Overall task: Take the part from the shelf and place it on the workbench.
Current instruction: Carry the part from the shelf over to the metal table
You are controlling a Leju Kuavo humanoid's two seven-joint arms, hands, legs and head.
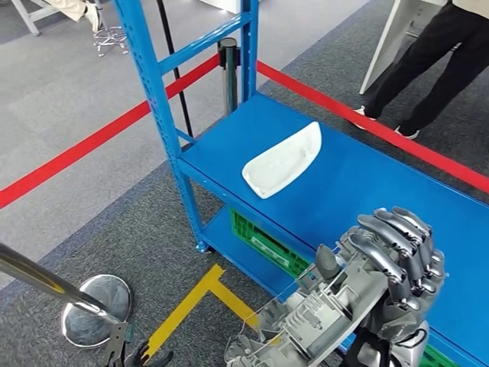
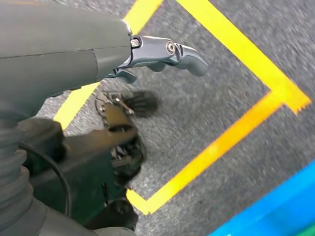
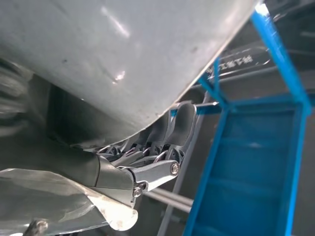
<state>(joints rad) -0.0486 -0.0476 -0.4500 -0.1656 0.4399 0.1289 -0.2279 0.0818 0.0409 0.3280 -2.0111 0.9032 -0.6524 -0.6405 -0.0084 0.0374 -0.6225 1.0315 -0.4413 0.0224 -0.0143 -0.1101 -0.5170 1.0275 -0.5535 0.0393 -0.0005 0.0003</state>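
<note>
Silver-grey moulded part point(image 1: 299, 317) with a ribbed inner face sits in the right hand point(image 1: 398, 260) at the front edge of the blue metal shelf point(image 1: 357, 183). The hand's fingers point(image 1: 380, 256) are curled together over one end of the part, and the rest of it juts out towards the robot's left, above the floor. In the right wrist view the part's smooth pale face point(image 3: 130, 49) lies right above the bent fingers point(image 3: 159, 172), which press against its underside.

A white curved plastic part point(image 1: 283, 160) lies flat on the shelf board, well apart from the hand. A green crate point(image 1: 265, 241) stands on the level below.

The left hand point(image 2: 163, 51) hangs over grey carpet marked with yellow tape point(image 2: 223, 142). One finger reaches straight out with nothing in it, and how the others lie I cannot tell.
</note>
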